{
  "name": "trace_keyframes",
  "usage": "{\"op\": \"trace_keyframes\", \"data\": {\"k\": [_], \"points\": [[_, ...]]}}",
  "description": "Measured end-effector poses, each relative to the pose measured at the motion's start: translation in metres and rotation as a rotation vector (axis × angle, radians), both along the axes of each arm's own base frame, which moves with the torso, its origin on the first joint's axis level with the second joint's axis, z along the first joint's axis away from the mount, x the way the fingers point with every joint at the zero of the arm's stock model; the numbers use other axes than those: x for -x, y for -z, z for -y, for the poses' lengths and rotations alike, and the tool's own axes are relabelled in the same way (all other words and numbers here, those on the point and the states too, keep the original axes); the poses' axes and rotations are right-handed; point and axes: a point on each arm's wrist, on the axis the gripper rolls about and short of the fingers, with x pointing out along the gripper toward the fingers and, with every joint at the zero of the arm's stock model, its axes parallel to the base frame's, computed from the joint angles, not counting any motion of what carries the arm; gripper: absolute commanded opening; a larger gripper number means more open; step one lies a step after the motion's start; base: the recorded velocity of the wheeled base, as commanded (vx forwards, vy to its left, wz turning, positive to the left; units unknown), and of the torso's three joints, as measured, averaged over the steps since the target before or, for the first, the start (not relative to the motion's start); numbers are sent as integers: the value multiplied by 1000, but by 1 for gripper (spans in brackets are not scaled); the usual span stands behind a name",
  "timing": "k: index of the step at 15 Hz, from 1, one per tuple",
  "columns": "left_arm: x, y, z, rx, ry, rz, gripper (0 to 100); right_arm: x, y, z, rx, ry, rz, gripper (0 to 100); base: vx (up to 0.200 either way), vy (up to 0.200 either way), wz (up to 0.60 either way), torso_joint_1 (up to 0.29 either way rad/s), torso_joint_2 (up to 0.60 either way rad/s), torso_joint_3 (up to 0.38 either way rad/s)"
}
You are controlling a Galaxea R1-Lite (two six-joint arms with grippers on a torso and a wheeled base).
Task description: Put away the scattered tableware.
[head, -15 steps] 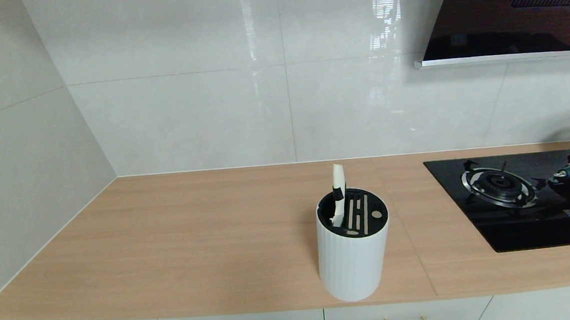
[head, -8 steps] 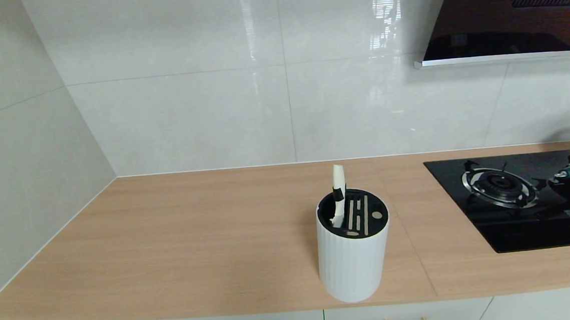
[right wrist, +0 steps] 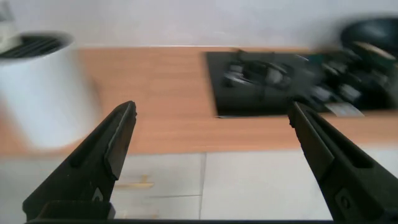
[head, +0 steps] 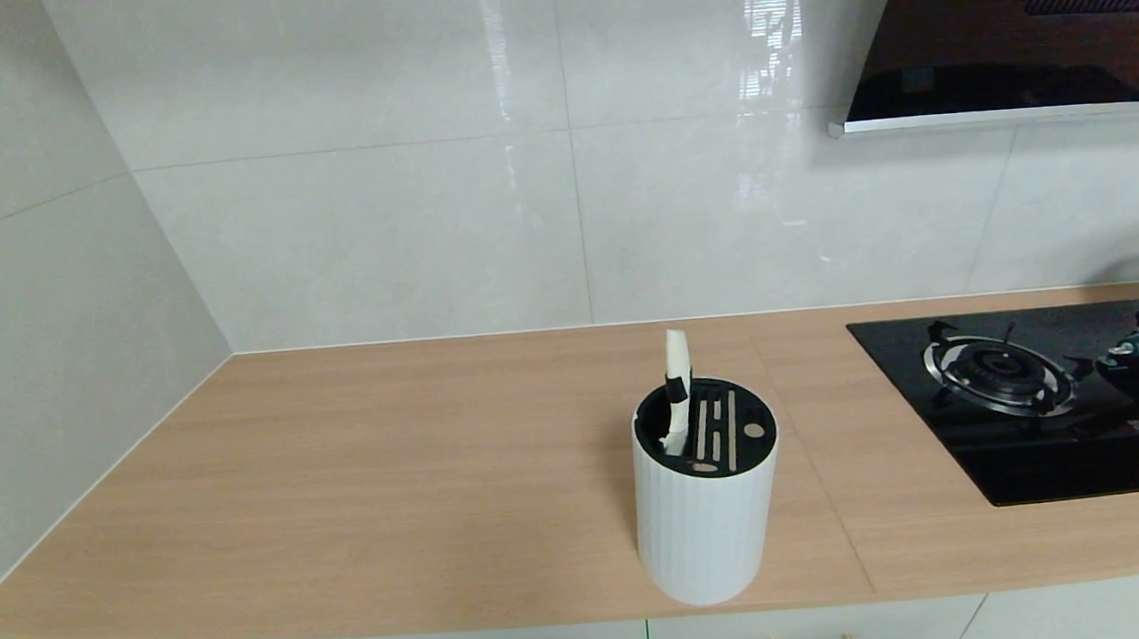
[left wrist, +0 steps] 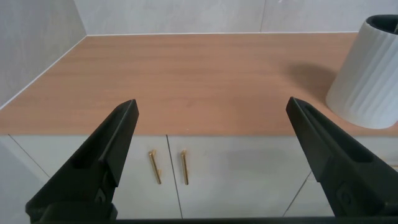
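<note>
White holder [head: 707, 520] stands near the front edge of the wood counter [head: 390, 472], with a white tool [head: 676, 382] sticking up inside. The left gripper [left wrist: 211, 107] and right gripper [right wrist: 211, 109] are spread wide, holding nothing.

Utensil [head: 676, 354] in holder [head: 704, 523], left of hob [head: 1026, 463]

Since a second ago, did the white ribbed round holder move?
No. The white ribbed round holder keeps its gap from the black stove on the wooden counter.

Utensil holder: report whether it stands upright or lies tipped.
Upright: the holder stands on its base on the counter, slotted top up, a white utensil standing in it.
</note>
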Motion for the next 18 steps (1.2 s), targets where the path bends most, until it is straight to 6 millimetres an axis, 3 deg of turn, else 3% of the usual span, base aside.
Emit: {"op": "trace_keyframes", "data": {"k": [2,6,7,11,14,18], "points": [[0,0,0,0,0,0,100,0,0,-2,-69,-104,-3,100,0,0,0,0,0,0],[0,0,0,0,0,0,100,1,0,5,-75,211,7,100,0,0,0,0,0,0],[0,0,0,0,0,0,100,1,0,5,-67,207,6,100,0,0,0,0,0,0],[0,0,0,0,0,0,100,0,0,3,-8,131,-7,100,0,0,0,0,0,0],[0,0,0,0,0,0,100,0,0,-2,-13,-106,-9,100,0,0,0,0,0,0],[0,0,0,1,-3,0,100,0,1,3,-104,132,-3,100,0,0,0,0,0,0]]}}
